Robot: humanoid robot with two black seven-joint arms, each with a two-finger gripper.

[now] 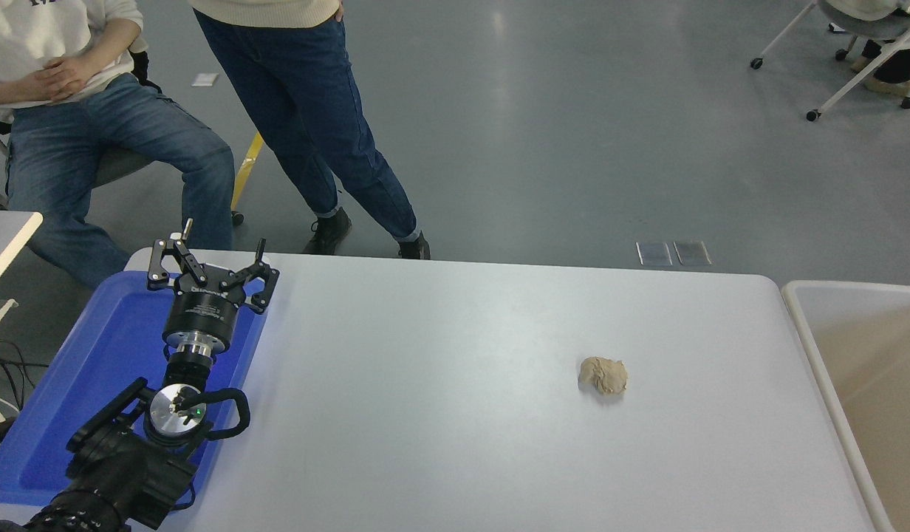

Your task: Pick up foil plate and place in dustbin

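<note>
The foil plate is out of view in the head view. The dustbin (820, 347) stands against the table's right end, with an off-white rim and beige inside walls; only its left part shows, and what shows holds nothing. My right gripper and arm are out of view. My left gripper (210, 267) is parked at the lower left above the blue tray, open and empty.
A flat blue tray (71, 384) lies at the table's left edge under the left arm. A small crumpled tan paper ball (603, 375) lies on the white table right of centre. Two people are at the far left side, one seated, one standing.
</note>
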